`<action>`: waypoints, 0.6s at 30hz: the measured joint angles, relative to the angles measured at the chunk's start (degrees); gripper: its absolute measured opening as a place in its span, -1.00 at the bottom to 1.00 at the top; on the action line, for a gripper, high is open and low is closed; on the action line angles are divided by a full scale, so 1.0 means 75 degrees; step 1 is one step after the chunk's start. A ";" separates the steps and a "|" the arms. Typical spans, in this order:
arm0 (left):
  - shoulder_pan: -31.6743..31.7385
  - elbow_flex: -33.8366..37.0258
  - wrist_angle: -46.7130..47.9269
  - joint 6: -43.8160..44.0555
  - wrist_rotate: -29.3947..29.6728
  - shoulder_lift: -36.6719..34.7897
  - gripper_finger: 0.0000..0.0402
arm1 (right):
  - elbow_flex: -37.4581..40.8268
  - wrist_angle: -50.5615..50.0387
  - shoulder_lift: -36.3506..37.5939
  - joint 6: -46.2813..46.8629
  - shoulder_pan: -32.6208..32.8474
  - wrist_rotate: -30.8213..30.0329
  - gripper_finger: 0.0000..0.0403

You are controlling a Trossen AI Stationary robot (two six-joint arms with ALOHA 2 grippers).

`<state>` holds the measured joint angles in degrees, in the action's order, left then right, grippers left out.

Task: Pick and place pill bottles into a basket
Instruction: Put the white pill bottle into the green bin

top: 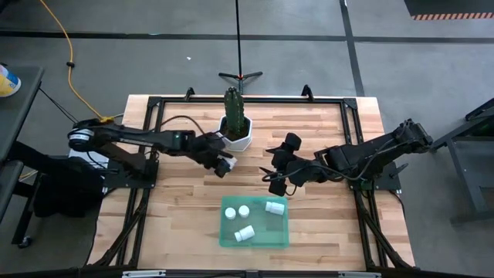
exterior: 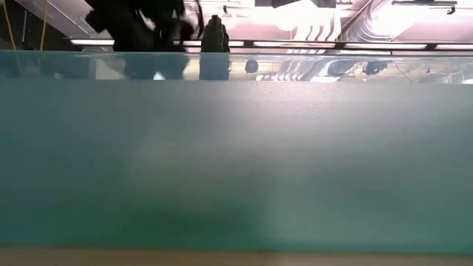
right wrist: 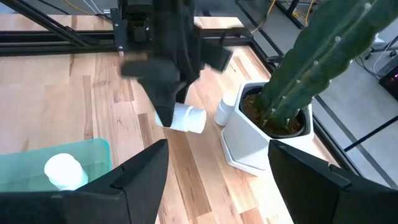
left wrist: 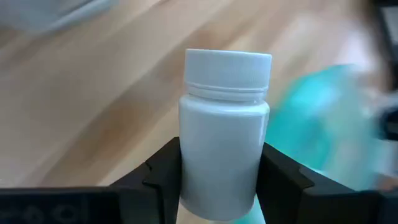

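My left gripper (top: 224,164) is shut on a white pill bottle (left wrist: 224,137) in front of the white cactus pot (top: 235,133), above the table's middle. The green basket (top: 255,222) lies nearer the front edge, with several white bottles lying or standing in it, one of them (right wrist: 64,171) seen from the right wrist. Another white bottle (right wrist: 225,111) stands against the pot's left side. My right gripper (right wrist: 217,180) hovers open right of the held bottle, nothing between its fingers. My left gripper pinches the bottle's body (left wrist: 189,168) between its two fingers (left wrist: 283,177), on the half away from the cap. The fingers slant down from the table's left and lie along the bottle. The cap end (right wrist: 198,121) sticks out ahead of them. The bottle is clear of the table.
The hexagonal pot with its tall cactus (right wrist: 323,56) stands just behind the left gripper. In the low view the basket's near wall (exterior: 236,162) fills almost the whole picture. Bare wood lies left and right of the basket.
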<state>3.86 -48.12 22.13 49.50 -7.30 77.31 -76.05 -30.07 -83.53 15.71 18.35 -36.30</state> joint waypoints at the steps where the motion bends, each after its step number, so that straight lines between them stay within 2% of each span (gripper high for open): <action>1: -0.0109 -0.0003 -0.0256 -0.0150 -0.0002 -0.0144 -0.03 | 0.0000 -0.0027 0.0000 0.0039 0.0000 -0.0001 0.32; 5: -0.0705 0.0000 -0.1360 -0.0957 0.0083 -0.0653 -0.03 | 0.0000 -0.0025 -0.0003 0.0101 0.0000 0.0028 0.32; 12: -0.1708 -0.0003 -0.3086 -0.2458 0.0873 -0.0941 -0.03 | 0.0003 0.0342 -0.0003 0.0064 -0.0064 0.0269 0.32; 15: -0.1985 -0.0003 -0.3661 -0.3060 0.1195 -0.0927 -0.03 | 0.0003 0.0733 -0.0003 0.0052 -0.0229 0.0906 0.32; 18: -0.2129 -0.0006 -0.3946 -0.3616 0.1639 -0.0885 -0.03 | 0.0003 0.1184 -0.0003 0.0047 -0.0422 0.1914 0.32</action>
<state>-12.10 -48.16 -7.46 22.38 5.00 70.67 -76.03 -21.19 -83.55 16.06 15.19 -21.95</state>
